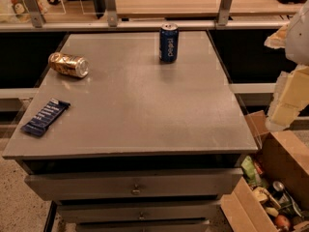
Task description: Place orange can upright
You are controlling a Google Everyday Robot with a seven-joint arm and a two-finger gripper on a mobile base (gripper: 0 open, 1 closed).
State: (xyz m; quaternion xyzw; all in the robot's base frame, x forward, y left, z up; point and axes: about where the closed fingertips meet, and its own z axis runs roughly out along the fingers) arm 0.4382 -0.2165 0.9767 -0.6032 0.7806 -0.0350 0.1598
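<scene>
The orange can (68,65) is shiny gold-orange and lies on its side near the far left edge of the grey tabletop (145,110), with its silver end facing right. My gripper (284,111) hangs at the right edge of the view, beyond the table's right side and far from the can. It holds nothing that I can see.
A dark blue soda can (168,43) stands upright at the back middle of the table. A dark blue snack bar (45,117) lies near the front left edge. An open cardboard box (285,163) of mixed items sits on the floor at the lower right. Drawers (135,187) are below the tabletop.
</scene>
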